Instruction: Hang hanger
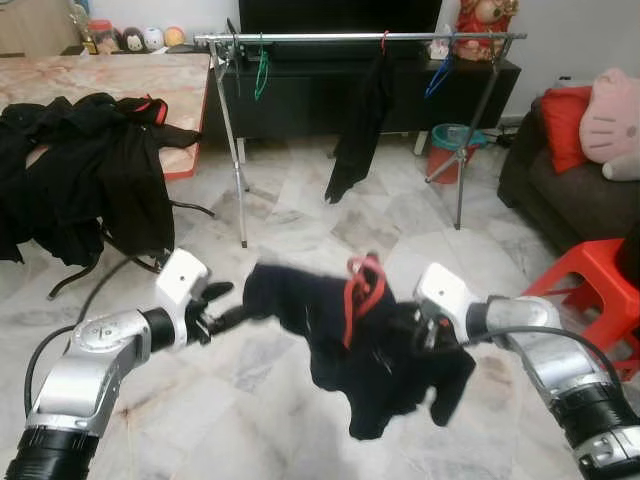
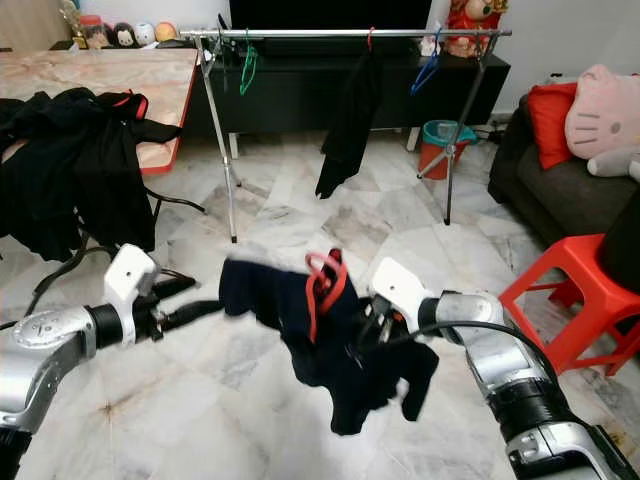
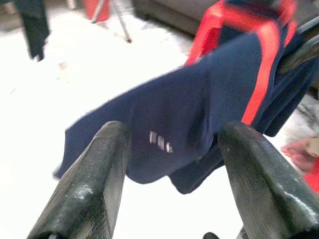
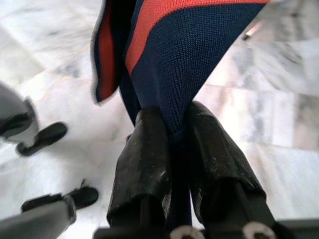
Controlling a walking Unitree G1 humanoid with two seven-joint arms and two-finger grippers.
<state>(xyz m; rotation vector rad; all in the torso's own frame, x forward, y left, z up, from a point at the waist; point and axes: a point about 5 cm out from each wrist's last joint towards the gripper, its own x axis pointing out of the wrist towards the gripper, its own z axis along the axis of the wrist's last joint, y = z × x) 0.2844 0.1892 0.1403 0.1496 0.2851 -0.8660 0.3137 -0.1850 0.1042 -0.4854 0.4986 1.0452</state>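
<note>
Right tool (image 4: 172, 149) clenched on the dark navy garment w/ red trim (image 1: 340, 340), fabric pinched btwn both fingers. Garment held mid-air above the marble floor (image 1: 300, 220), btwn the two arms. Left tool (image 3: 174, 164) released, fingers spread, just left of the garment's sleeve end. Silver metal clothes rail (image 1: 360, 38) well apart, far side, w/ a black garment (image 1: 360, 125) hanging on it. Desk (image 1: 110, 75) far left w/ black clothes pile (image 1: 90, 170).

Red stool (image 1: 592, 285) at right, dark sofa (image 1: 560, 185) w/ pink plush (image 1: 612, 122); marble table (image 1: 120, 80) at left.
</note>
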